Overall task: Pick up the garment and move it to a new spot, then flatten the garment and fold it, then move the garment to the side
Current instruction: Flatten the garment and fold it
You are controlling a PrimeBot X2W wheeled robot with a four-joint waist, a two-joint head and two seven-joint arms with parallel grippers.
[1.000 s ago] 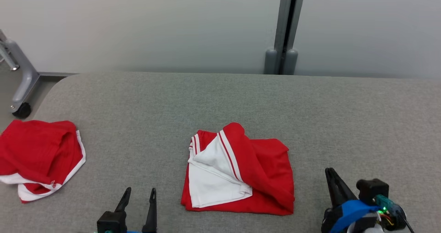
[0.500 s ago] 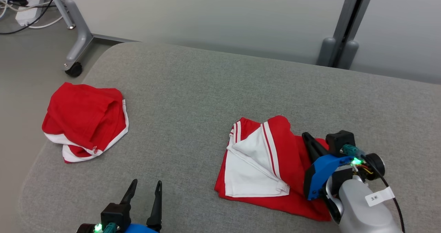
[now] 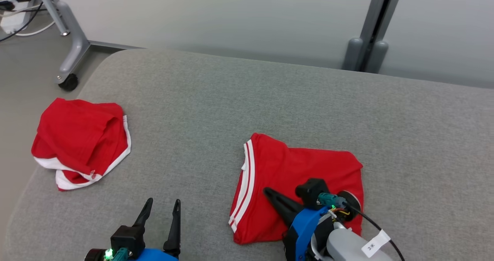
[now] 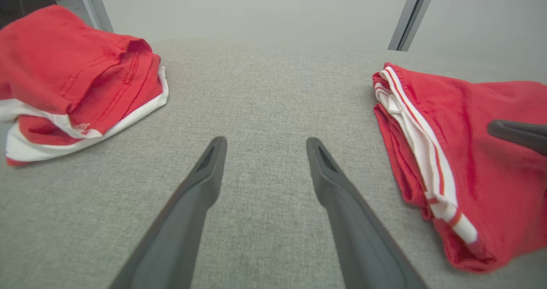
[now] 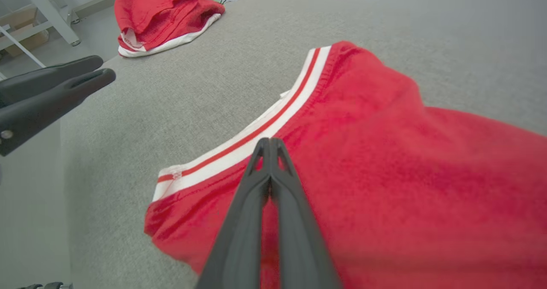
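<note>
Garment: folded red fabric garment (image 3: 301, 168) with a white-striped edge, mid grey padded surface (image 3: 231, 99).
Right end effector (image 3: 267, 192): clenched atop it, no cloth pinched.
Left end effector (image 3: 163, 202): released.
Risk: closed tips could drag the top layer and undo the fold.

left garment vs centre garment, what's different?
The left garment is bunched; the centre garment lies flat, folded. Left garment's white trim runs along its near edge; centre garment's stripes down its left edge. The shut right end effector is over the centre garment, not the left garment. Both are red.
</note>
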